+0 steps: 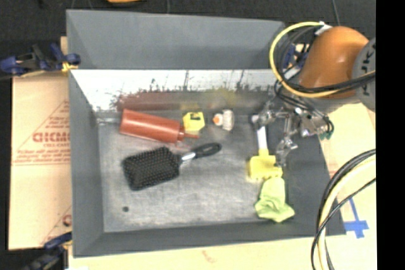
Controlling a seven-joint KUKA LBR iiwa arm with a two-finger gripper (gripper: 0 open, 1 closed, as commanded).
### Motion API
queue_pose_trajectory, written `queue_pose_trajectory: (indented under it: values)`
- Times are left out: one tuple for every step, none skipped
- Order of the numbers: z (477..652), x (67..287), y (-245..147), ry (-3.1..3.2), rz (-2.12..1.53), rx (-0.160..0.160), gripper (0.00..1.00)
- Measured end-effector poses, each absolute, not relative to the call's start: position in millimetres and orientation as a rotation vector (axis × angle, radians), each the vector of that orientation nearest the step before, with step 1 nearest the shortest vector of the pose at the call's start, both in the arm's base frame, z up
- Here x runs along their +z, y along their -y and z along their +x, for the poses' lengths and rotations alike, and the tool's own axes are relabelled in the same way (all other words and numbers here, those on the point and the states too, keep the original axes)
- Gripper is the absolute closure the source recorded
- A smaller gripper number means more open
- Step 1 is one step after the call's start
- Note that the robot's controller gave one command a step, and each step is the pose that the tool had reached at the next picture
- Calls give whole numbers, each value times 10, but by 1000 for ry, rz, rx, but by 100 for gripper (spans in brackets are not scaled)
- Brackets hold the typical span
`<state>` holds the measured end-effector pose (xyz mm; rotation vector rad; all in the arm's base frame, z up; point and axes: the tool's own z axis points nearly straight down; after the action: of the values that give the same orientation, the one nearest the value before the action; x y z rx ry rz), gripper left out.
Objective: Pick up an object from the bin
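My gripper (273, 133) is low at the bin's right side, over a yellow scrubbing brush (262, 167) with a white handle (261, 138). It is open, with one finger left of the handle near its top and the other just right of the brush head. Nothing is held between the fingers. A yellow-green cloth (274, 202) lies crumpled right below the brush, against the bin's front right corner. A small white and orange piece (223, 118) lies to the left of the gripper near the back wall.
Further left lie a yellow tape measure (193, 122), a red bottle (150, 126) on its side and a black hairbrush (158, 165) in the middle. The arm's orange cover and cables hang over the bin's right rim.
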<state>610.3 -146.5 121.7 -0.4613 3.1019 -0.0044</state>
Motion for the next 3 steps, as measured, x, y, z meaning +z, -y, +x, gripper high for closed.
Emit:
queue_pose_trajectory:
  values:
    - [6170,876,1498,-2927,-1122,30,0]
    - [6268,749,1426,-2758,-1475,4,100]
    - [6268,749,1427,-2759,-1474,4,100]
